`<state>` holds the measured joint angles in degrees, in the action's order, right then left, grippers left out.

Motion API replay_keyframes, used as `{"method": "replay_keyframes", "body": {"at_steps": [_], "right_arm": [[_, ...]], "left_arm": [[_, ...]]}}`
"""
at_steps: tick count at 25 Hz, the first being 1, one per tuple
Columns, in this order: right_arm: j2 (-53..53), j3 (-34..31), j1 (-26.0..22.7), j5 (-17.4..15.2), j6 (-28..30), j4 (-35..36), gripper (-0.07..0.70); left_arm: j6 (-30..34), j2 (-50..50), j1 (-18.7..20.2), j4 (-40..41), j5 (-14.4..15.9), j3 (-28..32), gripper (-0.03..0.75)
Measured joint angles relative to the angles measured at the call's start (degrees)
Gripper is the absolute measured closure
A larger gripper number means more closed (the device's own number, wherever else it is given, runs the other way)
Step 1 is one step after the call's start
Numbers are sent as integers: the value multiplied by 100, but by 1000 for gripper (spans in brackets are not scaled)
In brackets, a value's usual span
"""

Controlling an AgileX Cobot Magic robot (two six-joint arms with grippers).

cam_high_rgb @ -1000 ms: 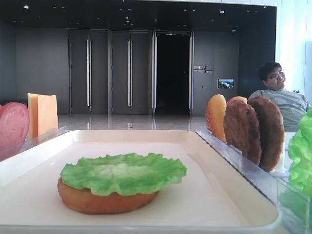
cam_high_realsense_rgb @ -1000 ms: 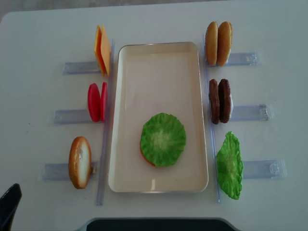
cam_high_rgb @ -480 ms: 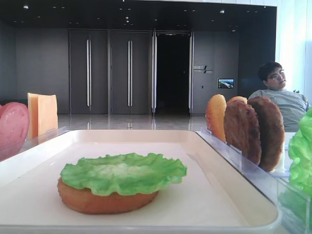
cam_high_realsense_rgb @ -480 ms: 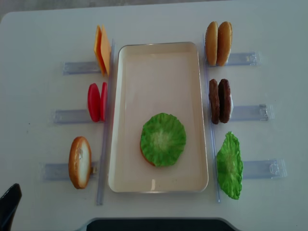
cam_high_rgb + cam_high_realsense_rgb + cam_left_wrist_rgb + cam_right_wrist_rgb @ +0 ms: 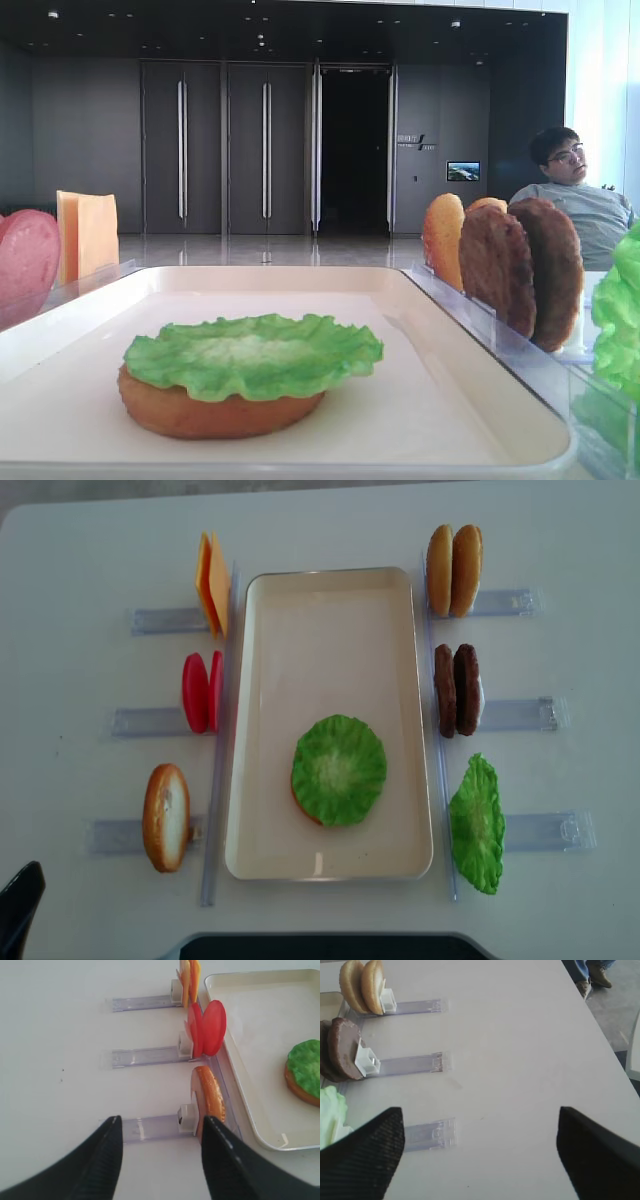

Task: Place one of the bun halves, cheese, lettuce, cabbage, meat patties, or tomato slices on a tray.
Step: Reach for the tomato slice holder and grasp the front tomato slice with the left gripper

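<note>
Against the earlier frames nothing on your worktop (image 5: 80, 560) has shifted: the tray (image 5: 330, 630) carries the same stack, a lettuce leaf (image 5: 339, 769) lying flat on a bun half (image 5: 215, 410), toward the tray's 6 o'clock end in the overhead view. The dark tip of your left arm at the 7 o'clock corner of that view sits just where it did before.

The low side view shows you the bun under the lettuce, which the overhead view almost hides; it also takes in a seated person (image 5: 578, 195) in the background.

The left wrist view gives you the left end effector (image 5: 160, 1160) with its two dark fingers (image 5: 102, 1157) spread apart and nothing between them: released. At its 12 o'clock stands a bun half (image 5: 209, 1100) on edge in a clear holder (image 5: 150, 1127), close to the right finger but apart from it. The tomato slices (image 5: 207, 1027) stand beyond, the cheese (image 5: 189, 977) farther still.

The right wrist view shows your right end effector (image 5: 480, 1150) likewise spread wide and holding nothing, over bare worktop. At its 10 o'clock stand the meat patties (image 5: 340, 1050), with two bun halves (image 5: 362, 985) farther out, and a spare lettuce leaf (image 5: 330, 1110) at 9 o'clock.
</note>
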<state>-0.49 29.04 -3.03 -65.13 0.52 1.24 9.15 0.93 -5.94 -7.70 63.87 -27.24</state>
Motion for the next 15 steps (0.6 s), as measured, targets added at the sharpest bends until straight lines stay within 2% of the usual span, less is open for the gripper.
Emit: {"method": "replay_keyframes", "body": {"at_steps": [15], "right_arm": [[0,0,0,0,0,0,45]], "left_arm": [[0,0,0,-66,0,0,325]]}}
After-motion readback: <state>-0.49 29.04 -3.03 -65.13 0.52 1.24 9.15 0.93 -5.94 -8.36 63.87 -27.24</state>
